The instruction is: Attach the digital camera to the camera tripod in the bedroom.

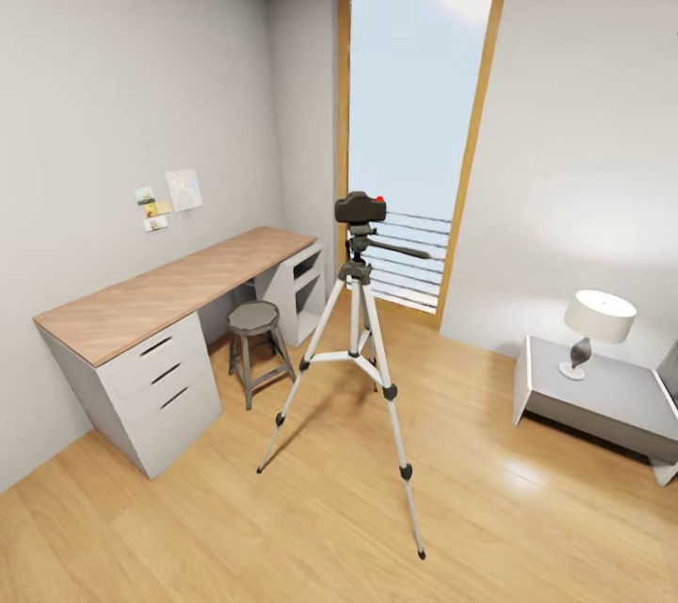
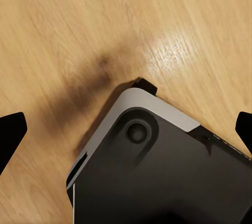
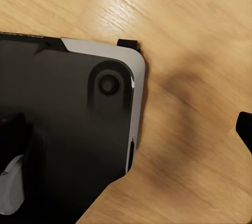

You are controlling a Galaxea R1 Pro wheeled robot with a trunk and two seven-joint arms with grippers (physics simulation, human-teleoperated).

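digital camera (image 1: pixel 359 206) atop camera tripod (image 1: pixel 356 339) | desk (image 1: pixel 179 287) drawers closed

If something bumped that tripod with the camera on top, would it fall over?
Probably it would tip fairly easily: the camera tripod is tall on thin legs, and the digital camera sits at the very top, so it looks top-heavy. The three spread legs give some stability. Its feet rest on smooth wood floor, so it might slide first.
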